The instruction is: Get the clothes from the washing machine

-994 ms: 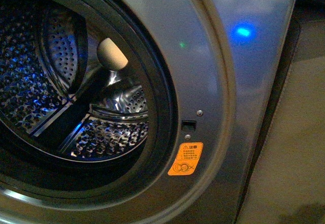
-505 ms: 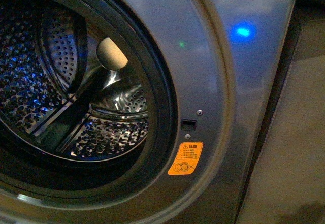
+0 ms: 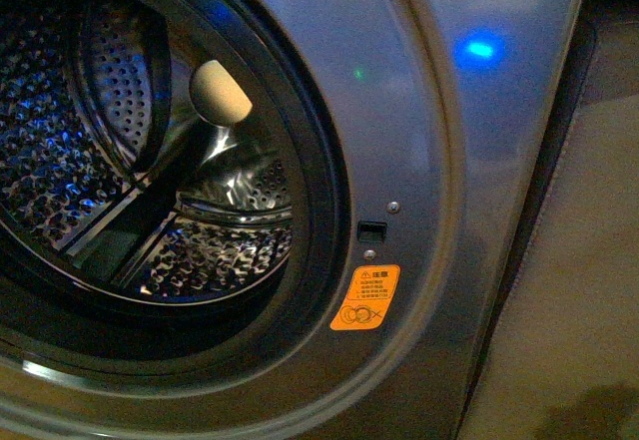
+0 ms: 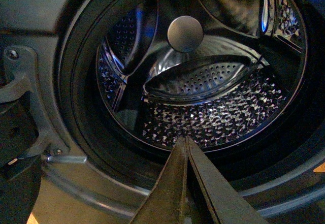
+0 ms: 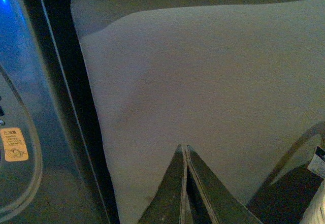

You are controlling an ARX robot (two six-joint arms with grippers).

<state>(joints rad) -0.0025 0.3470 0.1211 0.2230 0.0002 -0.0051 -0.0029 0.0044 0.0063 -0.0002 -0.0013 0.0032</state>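
Note:
The grey washing machine (image 3: 469,161) fills the front view, its round porthole open onto the perforated steel drum (image 3: 210,255). An orange warning sticker (image 3: 365,298) sits below the door latch. The drum also shows in the left wrist view (image 4: 223,117), and no dark clothes show in it or anywhere else. My left gripper (image 4: 185,138) is shut and empty, its tips just outside the lower rim of the porthole. My right gripper (image 5: 184,147) is shut and empty, in front of an upright beige panel beside the machine's right side (image 5: 30,148). Neither gripper shows in the front view.
A pale round knob (image 3: 220,93) sits at the drum's back wall. The door hinge bracket (image 4: 23,82) is at the porthole's edge in the left wrist view. A dark gap (image 5: 66,92) runs between the machine and the panel. An upright beige panel stands right of the machine.
The front view has shifted slightly: the machine's sticker and latch have slid a little upward in the picture, and the top label has almost left the frame.

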